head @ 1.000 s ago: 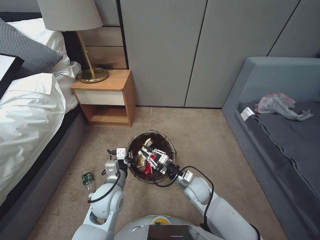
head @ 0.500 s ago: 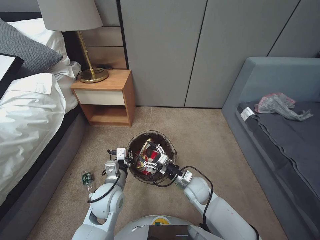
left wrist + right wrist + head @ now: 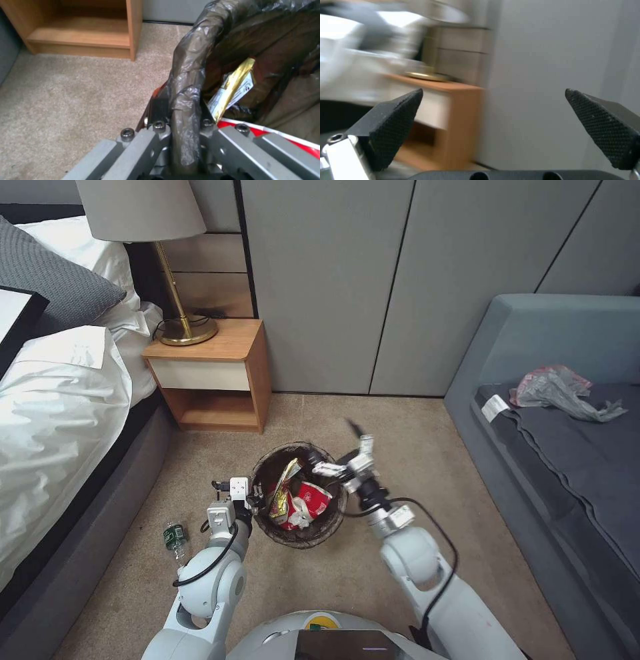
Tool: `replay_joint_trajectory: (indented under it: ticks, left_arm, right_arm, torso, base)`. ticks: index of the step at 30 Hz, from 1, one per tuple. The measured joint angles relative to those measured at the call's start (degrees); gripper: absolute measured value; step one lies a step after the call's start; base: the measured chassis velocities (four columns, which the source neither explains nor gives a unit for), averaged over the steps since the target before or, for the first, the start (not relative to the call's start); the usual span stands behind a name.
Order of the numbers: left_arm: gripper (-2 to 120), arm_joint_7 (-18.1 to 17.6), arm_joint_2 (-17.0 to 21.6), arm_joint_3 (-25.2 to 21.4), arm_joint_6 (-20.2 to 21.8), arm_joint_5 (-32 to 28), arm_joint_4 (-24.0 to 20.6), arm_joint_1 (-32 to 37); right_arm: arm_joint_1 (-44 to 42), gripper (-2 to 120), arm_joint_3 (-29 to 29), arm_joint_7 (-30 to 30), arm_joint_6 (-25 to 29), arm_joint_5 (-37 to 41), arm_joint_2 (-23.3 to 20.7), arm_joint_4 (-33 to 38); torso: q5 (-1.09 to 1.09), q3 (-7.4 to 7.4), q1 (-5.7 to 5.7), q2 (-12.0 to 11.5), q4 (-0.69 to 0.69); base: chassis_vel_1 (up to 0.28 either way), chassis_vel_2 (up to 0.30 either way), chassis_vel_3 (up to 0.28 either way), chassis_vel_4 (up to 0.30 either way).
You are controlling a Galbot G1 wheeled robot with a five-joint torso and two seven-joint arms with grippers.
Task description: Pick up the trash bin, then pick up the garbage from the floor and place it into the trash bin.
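Head view: trash bin point(image 3: 298, 532) upright, left gripper point(image 3: 250, 505) clamping rim

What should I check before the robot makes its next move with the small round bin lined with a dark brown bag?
1. Left gripper clamped on the rim of the small round bin lined with a dark brown bag: ok.
2. Right gripper open and empty, above the bin's far rim: ok.
3. Red-and-white paper cup and yellow snack wrapper inside the bin: ok.
4. Floor free of litter: not ok, green plastic bottle lies on the beige carpet near the bed.
5. Grip firmness: cannot tell.
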Motion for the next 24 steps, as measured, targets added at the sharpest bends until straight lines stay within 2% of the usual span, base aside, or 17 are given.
replay_joint_trajectory:
  ticks: [2,4,7,12,24]
  left_arm:
    - [0,0.03,0.03,-0.2,-0.34,-0.01,0.09,0.02]
    - [0,0.02,0.02,-0.27,-0.52,-0.03,0.17,-0.01]
    - [0,0.01,0.04,-0.3,-0.95,-0.15,0.23,-0.05]
    - [0,-0.02,0.17,-0.25,-1.42,-0.42,0.19,-0.01]
    - [0,0.01,0.31,-0.4,-1.6,-0.89,-0.19,0.11]
  right_arm:
    - [-3.78,100,5.03,3.64,-0.59,-0.88,1.98,1.23]
    - [-5.22,100,6.78,4.51,-0.44,-1.02,2.64,1.09]
    - [-9.02,100,10.68,6.18,2.24,-1.39,4.23,-2.53]
    - [-11.14,100,12.37,6.86,5.38,-1.37,5.53,-7.37]
    - [-10.15,100,12.09,6.83,5.97,-1.33,5.77,-9.6]
  torso:
    - [0.0,0.0,0.0,0.0,0.0]
    - [0.0,0.0,0.0,0.0,-0.01]
    - [0.02,0.0,0.0,0.0,0.0]
    - [0.01,0.0,0.0,0.0,0.01]
    - [0.0,0.0,0.0,0.0,0.01]
  base:
    - [0.0,0.0,0.0,0.0]
    - [0.0,0.0,0.0,0.0]
    - [0.0,0.0,0.0,0.0]
    - [0.0,0.0,0.0,0.0]
    - [0.0,0.0,0.0,0.0]
